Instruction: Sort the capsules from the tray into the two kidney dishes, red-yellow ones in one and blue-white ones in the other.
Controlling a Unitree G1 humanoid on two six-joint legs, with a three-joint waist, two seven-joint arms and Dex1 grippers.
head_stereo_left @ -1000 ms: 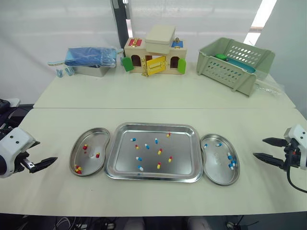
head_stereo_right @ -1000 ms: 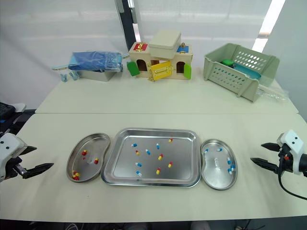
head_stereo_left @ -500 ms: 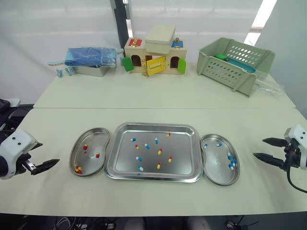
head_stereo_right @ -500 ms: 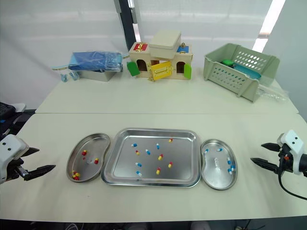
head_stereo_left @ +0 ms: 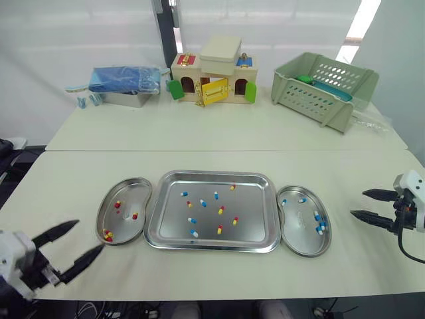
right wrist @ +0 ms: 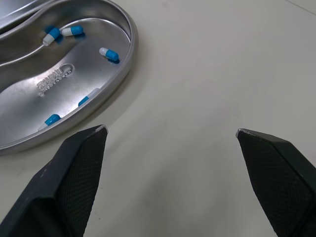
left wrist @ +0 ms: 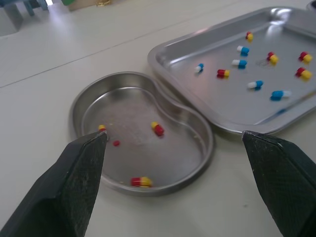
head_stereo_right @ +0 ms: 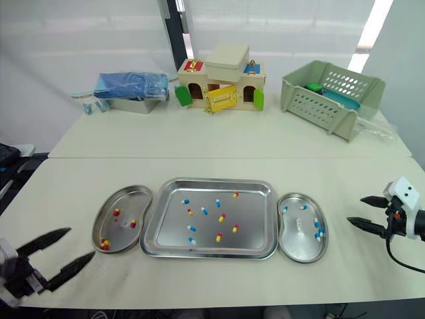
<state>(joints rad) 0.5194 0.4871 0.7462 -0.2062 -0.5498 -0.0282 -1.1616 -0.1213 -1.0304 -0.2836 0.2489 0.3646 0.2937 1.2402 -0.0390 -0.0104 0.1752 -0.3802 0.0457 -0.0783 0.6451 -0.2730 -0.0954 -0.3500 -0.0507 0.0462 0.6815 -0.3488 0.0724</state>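
The pale table [head_stereo_left: 86, 173] carries a rectangular steel tray [head_stereo_left: 159, 229] in the middle of its near part. The tray has a steel kidney dish on each side, almost touching its rim. In the tray lie about eleven loose capsules [head_stereo_left: 203, 203], five red-yellow and the others blue-white, all spread apart. The left kidney dish [head_stereo_left: 106, 206] holds only red-yellow capsules [head_stereo_left: 135, 215]; I count three or four, because two at its near end lie close together. The right kidney dish [head_stereo_left: 307, 249] holds five blue-white capsules [head_stereo_left: 302, 199].

At the far side stand three things in a row: a tin with a blue packet [head_stereo_left: 126, 78] at the left, a wooden toy house [head_stereo_left: 212, 80] with coloured doors in the middle, and a grey-green perforated basket [head_stereo_left: 325, 86] at the right.

The left gripper [head_stereo_left: 91, 234] is at the near edge, just near-left of the left dish. Its two fingers are spread wide and hold nothing. The right gripper [head_stereo_left: 357, 203] is to the right of the right dish and apart from it, its fingers also spread and empty.
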